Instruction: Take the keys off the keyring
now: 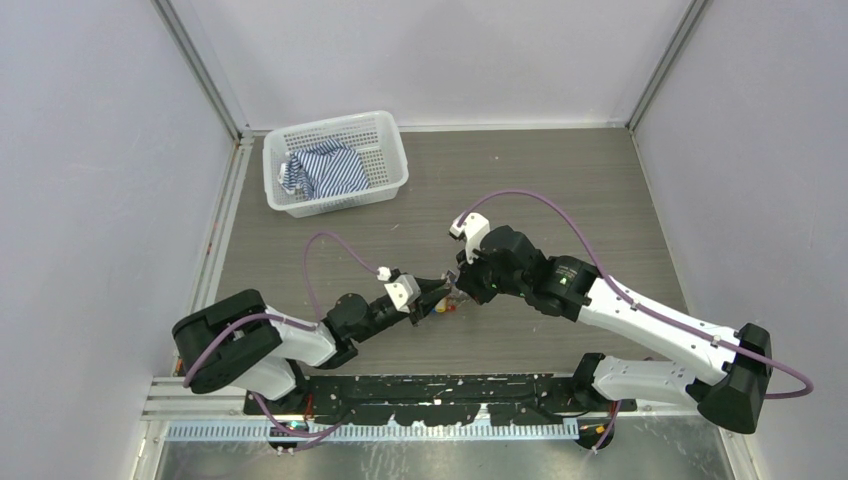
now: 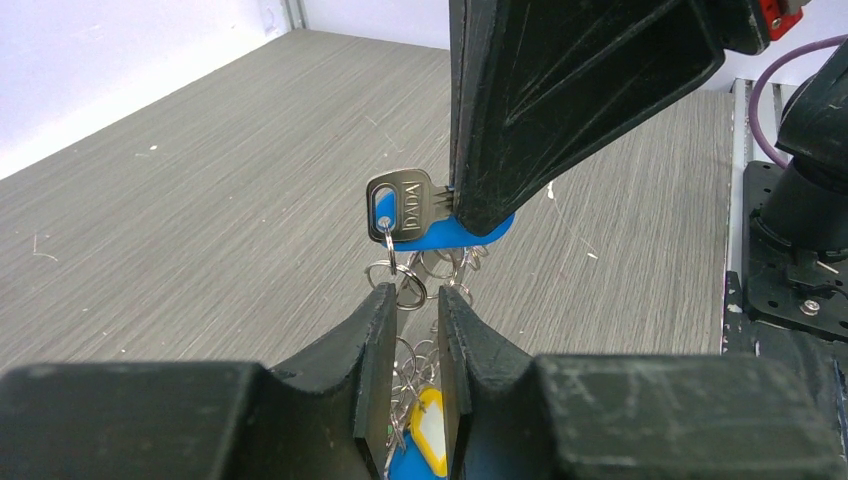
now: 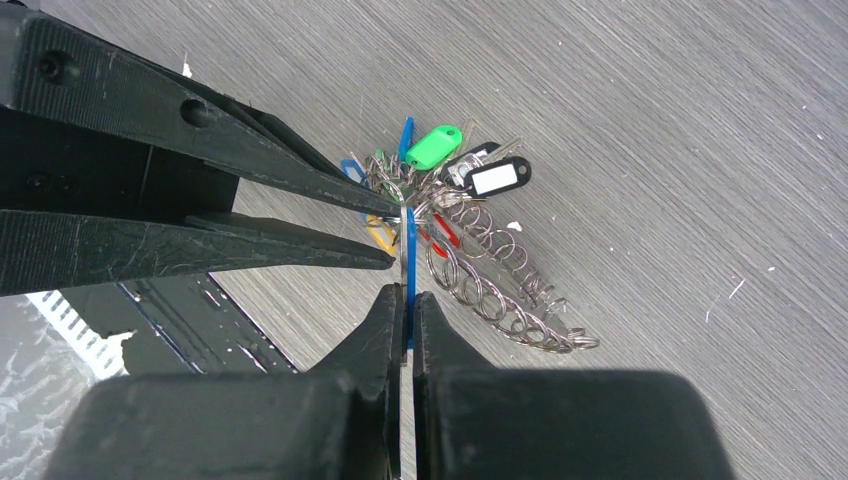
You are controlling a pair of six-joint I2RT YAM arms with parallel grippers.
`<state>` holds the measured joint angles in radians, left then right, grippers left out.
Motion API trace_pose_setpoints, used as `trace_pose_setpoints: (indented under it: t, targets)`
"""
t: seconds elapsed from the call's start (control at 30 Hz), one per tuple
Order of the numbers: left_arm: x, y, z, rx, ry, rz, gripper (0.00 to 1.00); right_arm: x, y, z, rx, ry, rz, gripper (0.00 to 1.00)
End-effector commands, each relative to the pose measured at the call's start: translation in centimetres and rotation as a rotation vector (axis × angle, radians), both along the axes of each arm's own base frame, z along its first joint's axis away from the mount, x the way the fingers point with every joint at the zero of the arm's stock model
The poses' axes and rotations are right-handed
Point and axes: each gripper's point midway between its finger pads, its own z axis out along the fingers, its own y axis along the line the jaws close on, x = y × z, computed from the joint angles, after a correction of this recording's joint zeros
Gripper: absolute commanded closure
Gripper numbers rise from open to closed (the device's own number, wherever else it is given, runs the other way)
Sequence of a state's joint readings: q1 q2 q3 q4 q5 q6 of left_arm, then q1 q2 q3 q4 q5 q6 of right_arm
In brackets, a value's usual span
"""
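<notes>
Grippers meet at the near middle of the table (image 1: 560,180), right gripper (image 3: 405,300) clamped shut on a blue-tagged key (image 2: 400,205) lying level just above the left gripper (image 2: 417,300), whose narrow-set jaws straddle the keyring (image 3: 500,295), grip uncertain.

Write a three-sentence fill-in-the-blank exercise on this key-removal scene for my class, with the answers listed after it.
The right gripper pinches a silver key together with a ____ tag. The key's head is stamped with the word ____. The white basket holds a ____ cloth.
Answers: blue; DADA; striped.
</notes>
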<state>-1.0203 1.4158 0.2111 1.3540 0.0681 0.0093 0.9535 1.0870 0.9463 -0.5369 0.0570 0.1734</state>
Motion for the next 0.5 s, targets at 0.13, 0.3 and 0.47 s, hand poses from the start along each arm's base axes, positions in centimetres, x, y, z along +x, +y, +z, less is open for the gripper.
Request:
trace_pose_setpoints:
  t: [0.13,0.3,0.47]
  targets:
    - [0.97,-0.65,3.21,-0.095,-0.049,0.03,0.78,0.63,1.47,4.9,0.149,-0.073,0.002,0.99]
    - [1.33,-0.55,3.63,-0.108,-0.049,0.051,0.81,0.57,1.45,5.15,0.157,-0.075,0.001,0.99]
    - [1.33,-0.43,3.54,-0.106,-0.047,0.054,0.93,0.78,1.16,5.3,0.156,-0.085,-0.016,0.99]
